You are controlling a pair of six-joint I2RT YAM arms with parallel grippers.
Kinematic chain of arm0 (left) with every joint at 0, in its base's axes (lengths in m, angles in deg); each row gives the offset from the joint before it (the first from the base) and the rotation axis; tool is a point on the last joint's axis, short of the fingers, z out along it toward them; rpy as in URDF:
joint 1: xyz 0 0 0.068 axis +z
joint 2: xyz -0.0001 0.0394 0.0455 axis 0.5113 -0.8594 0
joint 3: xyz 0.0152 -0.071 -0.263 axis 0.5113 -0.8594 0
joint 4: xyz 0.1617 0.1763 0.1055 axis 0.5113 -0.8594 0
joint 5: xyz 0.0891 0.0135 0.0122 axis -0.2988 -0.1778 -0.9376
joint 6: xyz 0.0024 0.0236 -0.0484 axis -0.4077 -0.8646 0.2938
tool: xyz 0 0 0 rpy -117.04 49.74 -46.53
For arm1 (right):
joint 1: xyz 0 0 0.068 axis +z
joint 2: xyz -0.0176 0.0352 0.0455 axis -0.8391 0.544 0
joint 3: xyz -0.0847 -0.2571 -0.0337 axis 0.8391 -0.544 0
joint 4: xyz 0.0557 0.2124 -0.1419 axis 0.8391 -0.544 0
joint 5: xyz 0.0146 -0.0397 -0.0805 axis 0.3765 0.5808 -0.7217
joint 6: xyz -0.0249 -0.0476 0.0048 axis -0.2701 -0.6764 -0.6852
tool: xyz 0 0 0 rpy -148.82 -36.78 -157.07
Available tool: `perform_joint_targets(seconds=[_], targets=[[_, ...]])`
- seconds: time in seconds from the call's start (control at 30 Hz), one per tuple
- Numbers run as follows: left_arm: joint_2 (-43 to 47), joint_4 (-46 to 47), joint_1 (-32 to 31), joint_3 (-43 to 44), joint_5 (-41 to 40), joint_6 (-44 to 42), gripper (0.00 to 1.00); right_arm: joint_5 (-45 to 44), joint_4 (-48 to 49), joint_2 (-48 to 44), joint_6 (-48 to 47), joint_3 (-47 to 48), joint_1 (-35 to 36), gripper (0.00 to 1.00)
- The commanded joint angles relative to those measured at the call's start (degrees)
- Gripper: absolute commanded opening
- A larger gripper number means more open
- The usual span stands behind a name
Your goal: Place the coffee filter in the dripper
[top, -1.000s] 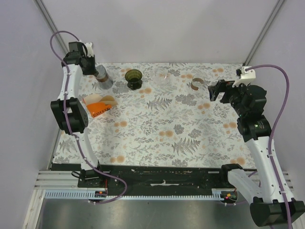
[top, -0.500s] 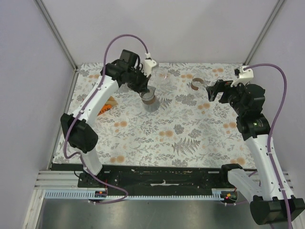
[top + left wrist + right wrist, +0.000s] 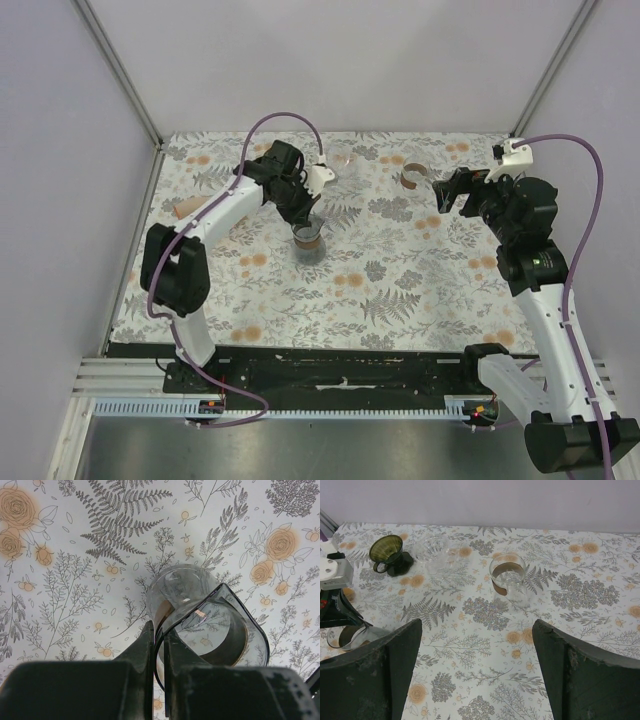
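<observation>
Top external view finds the left gripper (image 3: 304,218), pinching the rim of a glass carafe (image 3: 308,241), moved from the 11 o'clock corner of the counter (image 3: 400,290) to near centre, right gripper (image 3: 447,194) spread wide; right wrist view shows the green dripper (image 3: 387,550) upright at 10 o'clock, mouth up, handle toward 7 o'clock.

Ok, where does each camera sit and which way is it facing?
Top external: above and behind the robot, looking down on the table; both arms show.
Left wrist: looks down past the left gripper, shut on the rim of the glass carafe.
Right wrist: faces across the table toward the far wall; the open right gripper frames a second carafe and the green dripper.
Shared: all three show the glass carafe.
</observation>
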Motion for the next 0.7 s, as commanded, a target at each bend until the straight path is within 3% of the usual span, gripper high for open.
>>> perform_joint_targets(seconds=[0.0,0.07,0.13,0.33,0.4,0.53,0.67], targets=[[-0.1,6.4,-0.2,-1.8,1.5,-4.7,0.02,0.4,1.7,-0.3,-0.1,0.3,0.2,0.98],[-0.4,6.5,-0.2,-2.3,2.7,-5.8,0.02,0.4,1.6,-0.4,-0.1,0.4,0.3,0.98],[-0.5,6.5,-0.2,-2.5,3.6,-6.4,0.10,0.4,1.7,-0.5,-0.1,0.3,0.3,0.98],[0.8,3.3,-0.2,2.7,6.6,-6.3,0.73,0.4,1.6,-0.6,-0.3,0.7,0.3,0.98],[1.0,2.2,0.2,8.0,5.9,-4.4,0.85,0.5,1.6,-0.6,-0.2,1.0,0.4,0.98],[-0.6,2.9,4.0,17.5,4.1,4.6,0.90,0.7,1.4,-0.6,-0.2,1.2,0.3,0.98],[-6.9,6.9,10.9,25.1,-5.2,19.3,0.90,0.0,1.4,-0.6,-0.4,0.8,0.3,0.98]])
